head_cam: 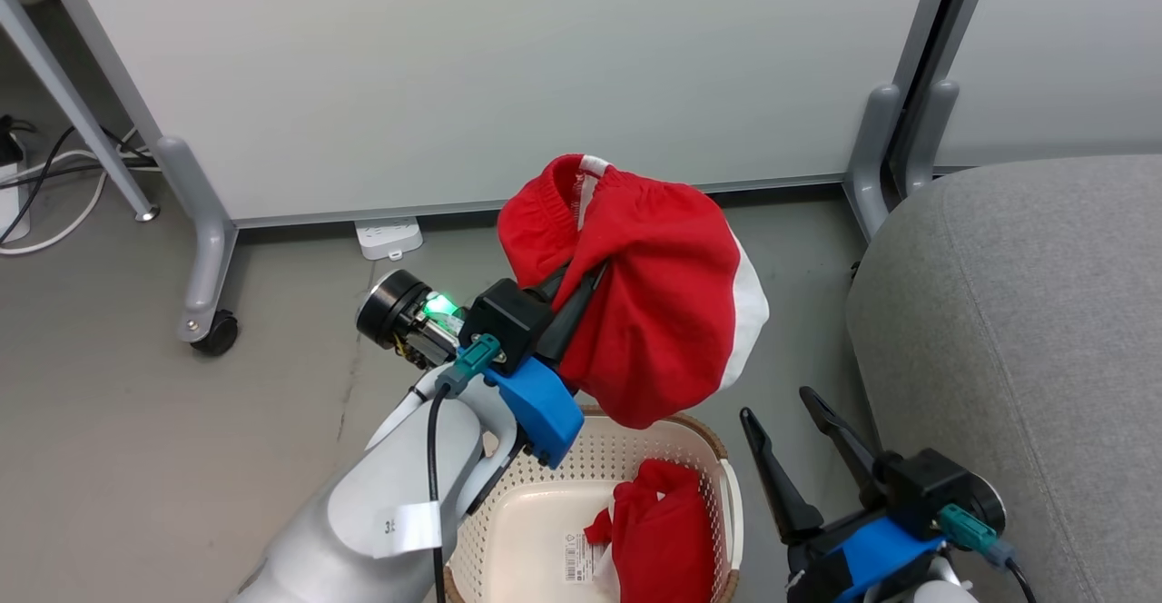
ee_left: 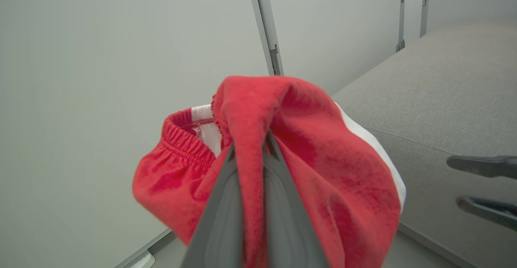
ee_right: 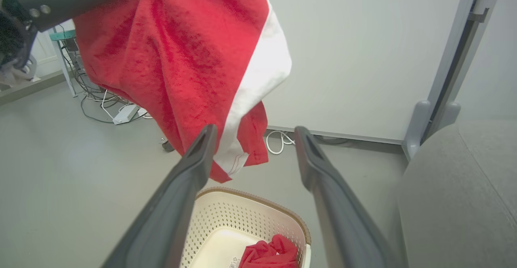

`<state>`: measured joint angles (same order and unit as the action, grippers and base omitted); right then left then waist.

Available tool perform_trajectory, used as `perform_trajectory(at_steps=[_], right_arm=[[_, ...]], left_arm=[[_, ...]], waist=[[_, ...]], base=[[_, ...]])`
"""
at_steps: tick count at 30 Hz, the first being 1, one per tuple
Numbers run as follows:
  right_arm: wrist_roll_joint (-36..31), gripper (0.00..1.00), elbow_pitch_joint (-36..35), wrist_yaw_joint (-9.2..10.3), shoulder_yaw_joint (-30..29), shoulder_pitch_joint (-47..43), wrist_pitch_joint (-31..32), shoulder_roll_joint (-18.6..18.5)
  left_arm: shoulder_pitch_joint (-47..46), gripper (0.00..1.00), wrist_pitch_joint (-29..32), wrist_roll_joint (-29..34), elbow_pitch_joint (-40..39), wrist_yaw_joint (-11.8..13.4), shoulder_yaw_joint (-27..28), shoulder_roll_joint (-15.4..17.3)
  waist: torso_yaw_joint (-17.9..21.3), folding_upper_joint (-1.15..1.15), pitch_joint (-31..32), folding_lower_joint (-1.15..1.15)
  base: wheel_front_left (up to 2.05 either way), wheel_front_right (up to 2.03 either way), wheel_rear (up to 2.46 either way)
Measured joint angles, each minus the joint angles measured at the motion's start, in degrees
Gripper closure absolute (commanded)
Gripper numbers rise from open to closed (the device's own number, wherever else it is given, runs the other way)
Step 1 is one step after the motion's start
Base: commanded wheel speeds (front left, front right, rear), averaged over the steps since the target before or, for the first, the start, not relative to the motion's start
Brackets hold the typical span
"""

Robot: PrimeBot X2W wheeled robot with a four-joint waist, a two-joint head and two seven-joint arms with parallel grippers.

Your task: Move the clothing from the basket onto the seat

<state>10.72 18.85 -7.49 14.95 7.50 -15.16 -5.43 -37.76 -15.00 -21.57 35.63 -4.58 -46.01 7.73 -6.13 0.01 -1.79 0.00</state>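
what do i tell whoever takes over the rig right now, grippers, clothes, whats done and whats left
Left gripper: shut on one red garment, held in the air over the basket.
Right gripper: open, holding nothing, low between the basket and the seat.
Second red garment: crumpled inside the basket.
Done: first garment is out of the basket.
Left: lay it on the seat, then move the second one.

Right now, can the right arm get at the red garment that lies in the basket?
Probably yes. The right fingers stand open beside the basket, and the garment lies uncovered; the other garment, held by the left fingers, hangs higher.
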Motion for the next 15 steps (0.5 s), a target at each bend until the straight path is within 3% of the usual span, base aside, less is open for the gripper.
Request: perform_trajectory(at_steps=[15], right_arm=[[8.4, 0.0, 7.84, 0.0, 9.13, 8.86, 0.0, -2.29]], left_arm=[[-2.05, 1.0, 0.0, 1.94, -0.18, -1.11, -0.32, -1.72]], waist=[[-2.48, 0.0, -2.59, 0.0]], base=[[0.0, 0.0, 0.0]])
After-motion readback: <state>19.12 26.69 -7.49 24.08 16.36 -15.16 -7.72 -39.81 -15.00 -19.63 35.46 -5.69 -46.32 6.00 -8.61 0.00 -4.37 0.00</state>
